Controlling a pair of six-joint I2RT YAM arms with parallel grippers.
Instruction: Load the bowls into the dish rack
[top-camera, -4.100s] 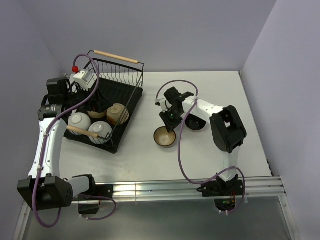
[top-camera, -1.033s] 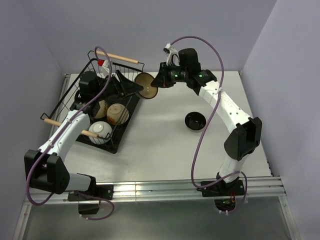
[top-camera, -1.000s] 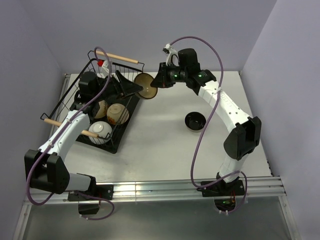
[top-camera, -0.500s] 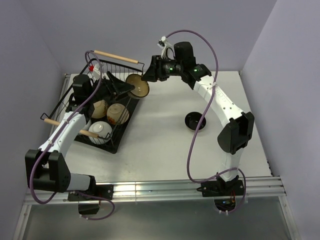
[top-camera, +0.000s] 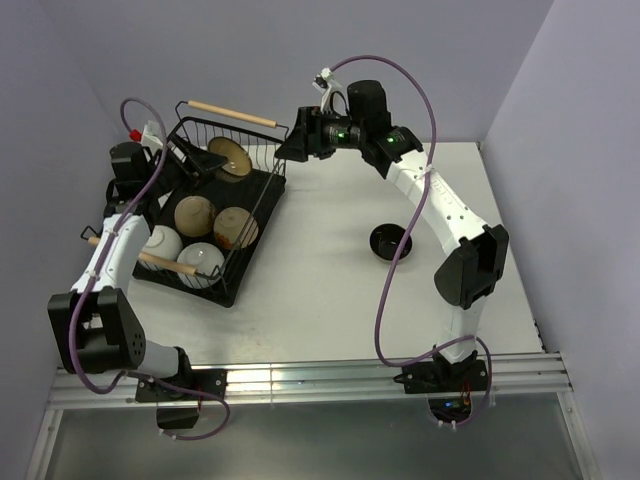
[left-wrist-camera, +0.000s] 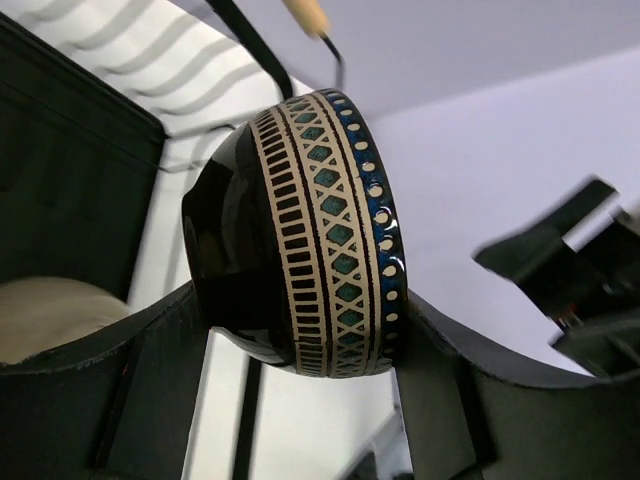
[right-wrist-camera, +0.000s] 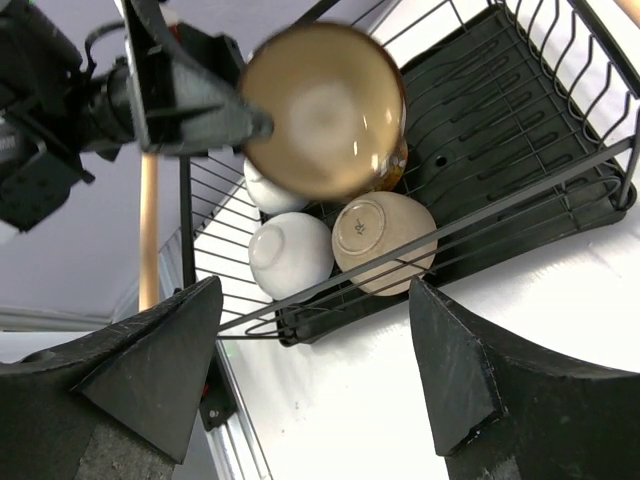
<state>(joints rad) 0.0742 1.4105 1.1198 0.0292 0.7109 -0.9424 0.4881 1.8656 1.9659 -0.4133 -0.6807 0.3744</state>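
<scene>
Near end of the dish rack (top-camera: 256, 195): two white bowls (top-camera: 160, 241) lie side by side, seated upside down or on their sides. Just beyond them are two cream bowls (top-camera: 194, 213), one showing its foot ring in the right wrist view. That makes four of six loaded. To the right, well apart from the rack, the black bowl (top-camera: 390, 242) stands alone and upright on the table (top-camera: 300, 300), and neither arm is near it. Further back, the left gripper (left-wrist-camera: 300, 305) has its jaws closed against the brown bowl (left-wrist-camera: 300, 260). One finger is on the dark base side and one on the rim side. The bowl is tipped on edge over the far part of the rack, its tan inside turned toward the right arm. Whether it touches the wires cannot be told. Farthest back, the right gripper (right-wrist-camera: 315, 295) hangs just outside the rack's far right corner, its jaws spread wide and holding nothing. Assessment: the fifth bowl needs only lowering and release, and the black bowl is wholly outstanding.
</scene>
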